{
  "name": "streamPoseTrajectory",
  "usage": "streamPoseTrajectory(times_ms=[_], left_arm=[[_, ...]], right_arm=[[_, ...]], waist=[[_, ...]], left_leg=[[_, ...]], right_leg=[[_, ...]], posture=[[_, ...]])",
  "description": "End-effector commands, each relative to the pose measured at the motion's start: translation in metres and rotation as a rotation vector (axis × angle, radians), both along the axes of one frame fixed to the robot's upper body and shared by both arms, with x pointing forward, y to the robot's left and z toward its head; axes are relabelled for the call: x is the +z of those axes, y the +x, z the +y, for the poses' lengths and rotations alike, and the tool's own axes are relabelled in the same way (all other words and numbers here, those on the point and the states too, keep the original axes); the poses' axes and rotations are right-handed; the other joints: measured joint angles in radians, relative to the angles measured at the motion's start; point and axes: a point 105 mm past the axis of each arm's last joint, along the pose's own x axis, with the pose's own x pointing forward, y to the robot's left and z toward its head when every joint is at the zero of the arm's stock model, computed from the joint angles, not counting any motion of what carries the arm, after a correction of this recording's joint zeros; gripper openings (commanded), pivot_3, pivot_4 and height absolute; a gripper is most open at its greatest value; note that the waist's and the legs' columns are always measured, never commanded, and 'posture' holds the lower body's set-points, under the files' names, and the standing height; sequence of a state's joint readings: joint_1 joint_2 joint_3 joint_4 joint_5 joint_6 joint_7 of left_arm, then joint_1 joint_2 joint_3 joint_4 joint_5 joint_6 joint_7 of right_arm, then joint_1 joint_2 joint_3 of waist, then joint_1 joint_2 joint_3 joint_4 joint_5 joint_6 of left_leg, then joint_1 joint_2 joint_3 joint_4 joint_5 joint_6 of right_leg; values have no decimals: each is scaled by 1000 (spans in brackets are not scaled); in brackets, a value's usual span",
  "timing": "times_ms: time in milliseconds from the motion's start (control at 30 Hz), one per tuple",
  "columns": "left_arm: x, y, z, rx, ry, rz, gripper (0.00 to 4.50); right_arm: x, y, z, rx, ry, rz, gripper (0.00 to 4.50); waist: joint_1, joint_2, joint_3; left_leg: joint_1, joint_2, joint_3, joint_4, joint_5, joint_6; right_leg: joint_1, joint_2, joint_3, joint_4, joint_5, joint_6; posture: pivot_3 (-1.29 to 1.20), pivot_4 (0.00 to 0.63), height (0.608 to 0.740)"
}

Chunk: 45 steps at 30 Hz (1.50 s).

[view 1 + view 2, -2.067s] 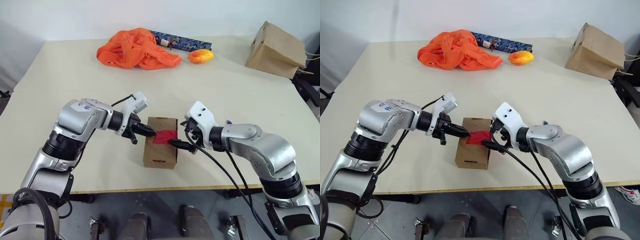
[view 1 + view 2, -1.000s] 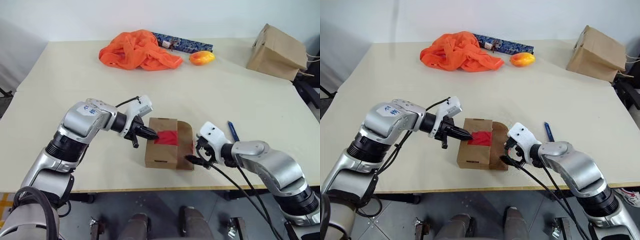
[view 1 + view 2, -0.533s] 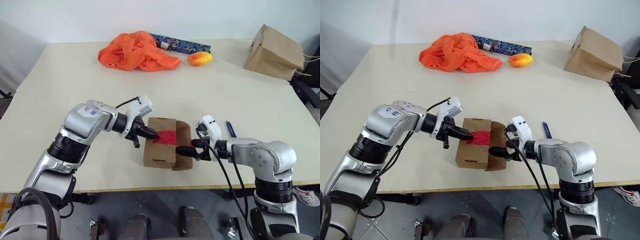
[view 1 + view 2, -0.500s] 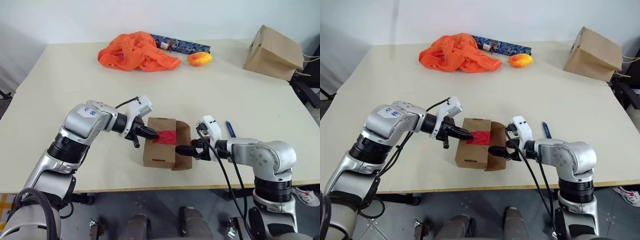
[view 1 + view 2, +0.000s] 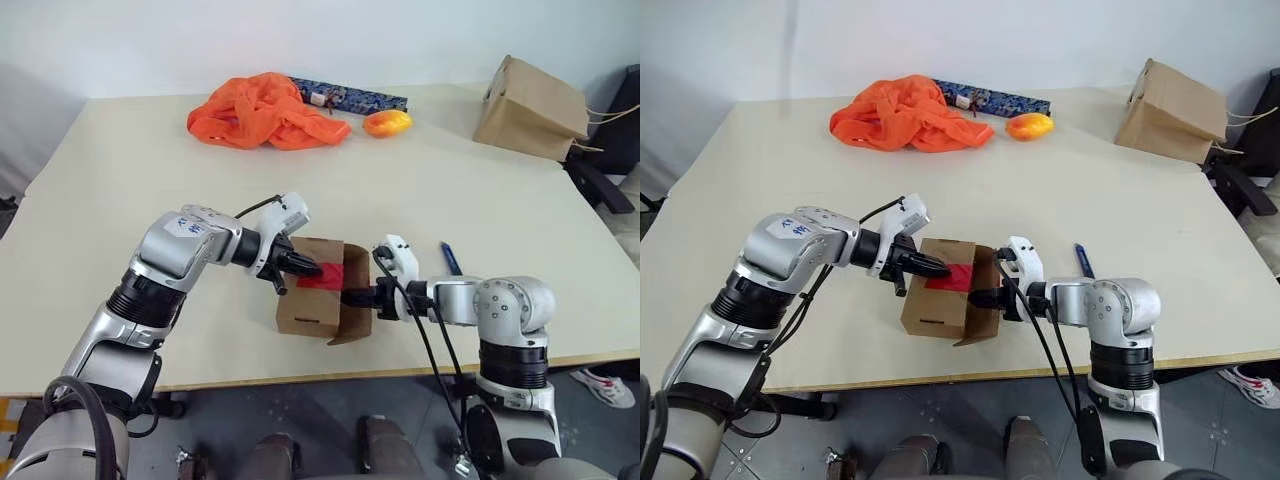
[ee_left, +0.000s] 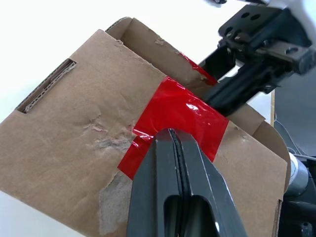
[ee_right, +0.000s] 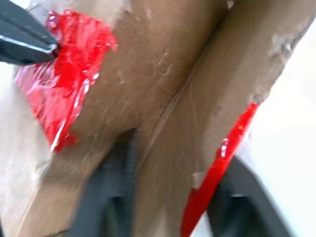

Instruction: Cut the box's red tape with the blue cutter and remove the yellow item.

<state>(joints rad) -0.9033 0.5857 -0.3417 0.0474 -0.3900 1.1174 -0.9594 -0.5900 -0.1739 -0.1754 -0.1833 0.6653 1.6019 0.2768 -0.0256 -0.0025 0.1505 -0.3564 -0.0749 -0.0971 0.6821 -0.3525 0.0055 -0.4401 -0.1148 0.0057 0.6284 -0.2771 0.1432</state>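
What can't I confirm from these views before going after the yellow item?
- Inside of the box: its raised flap and right pincer block both eye views.
- Right pincer's hold on the flap: right wrist view blurred.
- Blue cutter: too small for detail.

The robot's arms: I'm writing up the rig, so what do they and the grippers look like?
Both arms are silver-grey metal with black joint rings. The left arm bears a small blue marking. Each wrist carries a white block, with loose black cables. The left gripper and right gripper have slim black fingers.
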Motion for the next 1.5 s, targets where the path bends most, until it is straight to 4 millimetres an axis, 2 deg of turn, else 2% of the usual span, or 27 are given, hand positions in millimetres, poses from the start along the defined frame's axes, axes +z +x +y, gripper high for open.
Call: streamPoseTrajectory(times_ms=[33, 67, 233, 367, 500, 567, 700, 800, 967, 1100, 1333, 1500], left_arm=[[-16, -1, 3, 15, 36, 35, 0], [-16, -1, 4, 16, 35, 33, 0], [-8, 8, 5, 24, -25, -27, 0], [3, 14, 2, 7, -101, -98, 0], [21, 15, -1, -30, -218, -174, 0], [23, 16, -1, -38, -239, -186, 0], [27, 18, 4, -41, -274, -213, 0], [31, 21, 8, -29, -301, -226, 0], [61, 25, 20, -7, -408, -248, 0], [73, 26, 19, -32, -438, -251, 0], [43, 21, -6, -127, -335, -175, 0], [29, 13, 0, -164, -259, -140, 0]], right_arm=[[18, 4, 2, -22, 43, -45, 253], [22, 6, 2, -37, 50, -57, 67], [69, 19, 0, -97, 82, -173, 67], [90, 17, -1, -97, 52, -228, 67], [120, 12, -5, -118, 3, -310, 67], [130, 7, -4, -158, 22, -276, 67], [147, 5, 5, -240, -18, -328, 67], [147, 4, 9, -278, -49, -340, 67], [145, 3, 17, -313, -83, -338, 67], [131, 5, 12, -359, -113, -285, 67], [128, 7, 13, -367, -126, -271, 67], [129, 8, 10, -380, -132, -276, 67]], waist=[[0, 0, 0], [0, 0, 0], [-1, 5, 3], [-1, 6, 3], [-3, 7, 4], [-3, 7, 5], [-7, 8, 5], [-5, 8, 5], [-4, 7, 5], [-3, 7, 5], [-4, 7, 5], [-13, 8, 6]], left_leg=[[0, 0, 0, 0, 0, 0], [0, 0, 0, 0, 0, 0], [-3, -1, 1, 0, 0, 0], [-4, 1, 0, -2, 0, -1], [-9, 0, 0, 0, 0, 0], [-12, 0, -1, 1, 1, 0], [-12, 0, -1, 0, 1, 0], [-13, 1, -1, 0, 1, 0], [-13, 1, -1, 1, 1, 1], [-14, 1, -2, 1, 1, 1], [-13, 0, -2, 1, 1, 1], [-13, 1, -2, 0, 1, 1]], right_leg=[[0, 0, 0, 0, 0, 0], [0, 0, 0, 0, 0, 0], [-4, 0, 0, 0, 0, 0], [-5, 0, -1, 0, 0, 0], [-7, -1, -2, -1, 0, 0], [-9, -2, -3, -1, 0, 0], [-9, -1, -6, -3, 0, 0], [-9, -1, -5, -3, 0, 0], [-9, -1, -5, -3, 0, 0], [-9, -1, -7, -3, 0, 0], [-8, -1, -11, -3, 0, 0], [-9, 0, -10, -3, 0, 0]], posture=[[0, 150, 740], [0, 150, 740], [0, 150, 740], [0, 150, 740], [0, 150, 740], [0, 150, 740], [0, 150, 740], [0, 150, 740], [0, 150, 740], [0, 150, 740], [0, 150, 740], [0, 150, 740]])
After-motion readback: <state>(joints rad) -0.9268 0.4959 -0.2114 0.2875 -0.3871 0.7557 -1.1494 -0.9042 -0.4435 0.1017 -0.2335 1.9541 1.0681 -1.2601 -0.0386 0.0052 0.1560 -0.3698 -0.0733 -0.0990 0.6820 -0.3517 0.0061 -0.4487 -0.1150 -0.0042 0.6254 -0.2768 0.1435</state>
